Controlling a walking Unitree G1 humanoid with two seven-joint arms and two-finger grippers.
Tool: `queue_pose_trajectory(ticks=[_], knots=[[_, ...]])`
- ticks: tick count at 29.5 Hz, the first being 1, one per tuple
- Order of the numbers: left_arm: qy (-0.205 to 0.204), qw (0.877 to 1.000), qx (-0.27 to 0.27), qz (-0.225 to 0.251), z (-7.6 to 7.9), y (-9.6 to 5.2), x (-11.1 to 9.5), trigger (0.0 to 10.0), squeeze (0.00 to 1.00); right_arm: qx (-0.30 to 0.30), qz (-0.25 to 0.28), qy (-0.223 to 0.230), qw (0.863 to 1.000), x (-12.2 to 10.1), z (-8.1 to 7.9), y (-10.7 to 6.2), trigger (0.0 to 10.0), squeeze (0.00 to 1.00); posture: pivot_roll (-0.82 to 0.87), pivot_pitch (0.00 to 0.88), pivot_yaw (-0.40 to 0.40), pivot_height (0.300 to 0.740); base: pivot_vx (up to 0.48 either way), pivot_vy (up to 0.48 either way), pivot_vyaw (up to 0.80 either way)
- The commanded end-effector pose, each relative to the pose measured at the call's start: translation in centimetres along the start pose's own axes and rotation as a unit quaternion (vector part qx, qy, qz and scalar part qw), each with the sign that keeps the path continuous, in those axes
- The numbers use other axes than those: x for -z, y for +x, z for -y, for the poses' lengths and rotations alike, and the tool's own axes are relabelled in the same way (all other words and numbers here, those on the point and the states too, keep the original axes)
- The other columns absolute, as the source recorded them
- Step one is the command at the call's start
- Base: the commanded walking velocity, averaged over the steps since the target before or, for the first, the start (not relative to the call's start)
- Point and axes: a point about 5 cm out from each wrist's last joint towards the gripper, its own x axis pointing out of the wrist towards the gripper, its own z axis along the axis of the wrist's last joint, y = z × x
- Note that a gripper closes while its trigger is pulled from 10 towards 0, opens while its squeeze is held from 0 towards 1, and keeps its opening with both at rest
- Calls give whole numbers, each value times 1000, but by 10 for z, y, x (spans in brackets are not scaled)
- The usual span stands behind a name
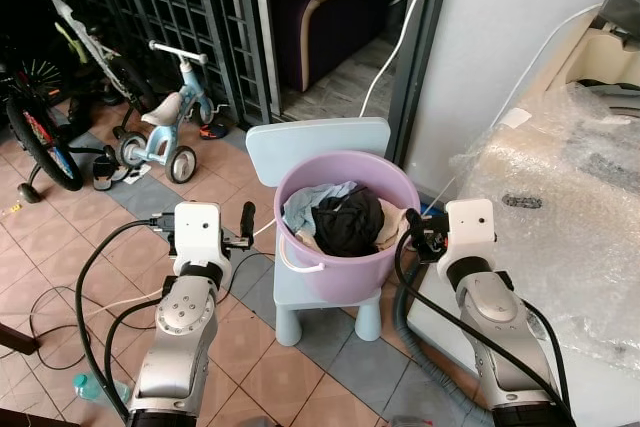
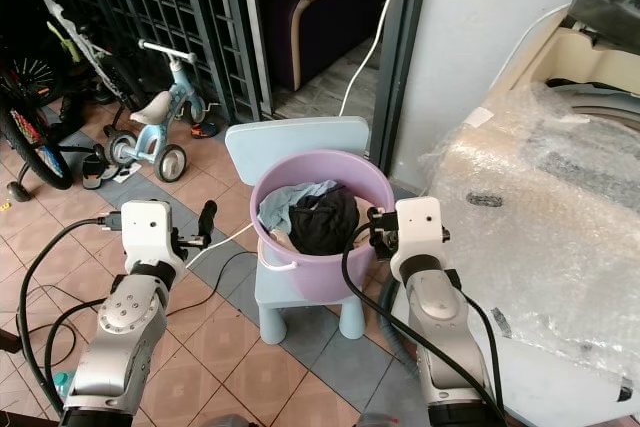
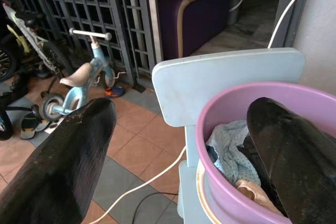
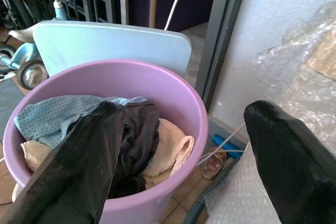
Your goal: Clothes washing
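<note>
At 9 o'clock from the scene's centre a bicycle [image 1: 40,137] leans by the dark metal grille [image 1: 190,17], and at about 10 o'clock one small blue tricycle [image 1: 170,122] stands on the tiled floor [image 1: 60,237].

The left gripper [image 1: 243,229] hangs at 8 o'clock, just beside the bucket's left wall but apart from it. In the left wrist view its two black fingers [image 3: 63,166] are spread wide with nothing between them, one outside the rim and one over it.

At the centre sits the lilac plastic bucket [image 1: 345,272], round, with a white handle lying against its front. It stands on the seat of one pale blue child's chair [image 1: 320,147], whose backrest rises behind the rim at 12 o'clock. The bucket takes up most of the seat, its front wall near the seat's front edge. Inside I count three garments: a light blue dotted cloth [image 1: 310,202] at the left, a black garment [image 1: 348,219] heaped in the middle, and a cream cloth [image 4: 168,150] at the right; more may lie beneath, which cannot be told.

A white cable [image 1: 400,37] runs down the door frame at 1 o'clock.

The right gripper [image 1: 412,232] hangs at 4 o'clock, close against the bucket's right rim. Its fingers [image 4: 84,161] are likewise parted wide and empty.

At 3 o'clock stands the washing machine [image 1: 560,217] draped in clear plastic wrap, leaving a narrow gap between it and the chair. A grey hose [image 1: 425,362] lies on the floor at 5 o'clock.
</note>
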Motion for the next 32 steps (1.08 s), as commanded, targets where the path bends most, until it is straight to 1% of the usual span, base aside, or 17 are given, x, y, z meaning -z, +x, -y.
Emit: queue_pose_trajectory(ticks=[1, 3, 4, 6, 10, 12, 14, 18, 19, 20, 22, 23, 24, 25, 29, 30, 32], knots=[[5, 1000, -8, -7, -3, 2, 2, 10000, 0, -7, 11, -5, 1000, -9, -8, 5, 10000, 0, -73, 27, 62, 740, 454, 0, 0], [4, 1000, -9, -8, -3, 2, 2, 10000, 0, -33, 6, -17, 999, -8, -11, 6, 10000, 0, -72, 30, 64, 740, 437, 0, 0], [4, 1000, -9, -8, -3, 2, 2, 10000, 0, -33, 6, -17, 999, -8, -11, 6, 10000, 0, -72, 30, 64, 740, 435, 0, 0], [4, 1000, -14, -12, -4, 2, 3, 10000, 0, -43, 8, 3, 999, -7, -11, 5, 10000, 0, -72, 32, 63, 740, 418, 124, 0], [3, 1000, -11, -21, -3, 2, 6, 10000, 0, -56, 0, -35, 998, -5, -12, 6, 10000, 0, -72, 33, 63, 740, 366, 308, 0], [1, 1000, -11, -24, -3, 3, 7, 10000, 0, -62, -10, -66, 996, -2, -13, 7, 10000, 0, -71, 34, 62, 740, 311, 368, 0], [2, 1000, -11, -25, -2, 3, 7, 10000, 0, -72, -14, -74, 995, 0, -14, 7, 10000, 0, -67, 42, 57, 740, 285, 364, 0], [9, 1000, -13, -20, -1, 3, 5, 10000, 0, -76, -35, -83, 993, 7, -17, 7, 10000, 0, -59, 45, 50, 740, 69, 87, 728], [10, 1000, -15, -23, -1, 3, 5, 10000, 0, -74, -54, -82, 992, 13, -18, 6, 10000, 0, -57, 46, 49, 740, 0, 0, 0], [3, 999, -15, -33, -1, 2, 7, 10000, 0, -67, -92, -79, 990, 24, -18, 6, 10000, 0, -47, 56, 46, 740, 0, 0, 0], [-16, 999, -8, -49, 1, 0, 9, 10000, 0, -55, -142, -74, 986, 37, -18, 5, 10000, 0, -39, 62, 45, 740, 0, 0, 0], [-15, 998, 3, -57, 3, -1, 10, 10000, 0, -42, -175, -56, 982, 45, -14, 5, 10000, 0, -23, 91, 43, 740, 0, 0, 0], [-8, 998, 8, -59, 4, -2, 10, 10000, 0, -35, -188, -45, 980, 48, -12, 5, 10000, 0, -23, 91, 43, 740, 0, 0, 0], [7, 998, 17, -56, 4, -7, 10, 10000, 0, -28, -213, -22, 976, 55, -10, 4, 10000, 0, -6, 93, 35, 740, 0, 0, 0], [15, 998, 29, -61, 3, -13, 12, 10000, 0, -31, -221, -16, 975, 57, -9, 6, 10000, 0, 6, 101, 27, 740, 0, 0, 0], [18, 995, 38, -94, 0, -23, 21, 10000, 0, -34, -223, -33, 974, 57, -7, 12, 10000, 0, 15, 117, 20, 740, 0, 0, 0], [40, 991, 53, -114, 0, -31, 26, 10000, 0, -38, -227, -56, 972, 57, -7, 18, 10000, 0, 25, 135, 14, 740, 0, 0, 0]])
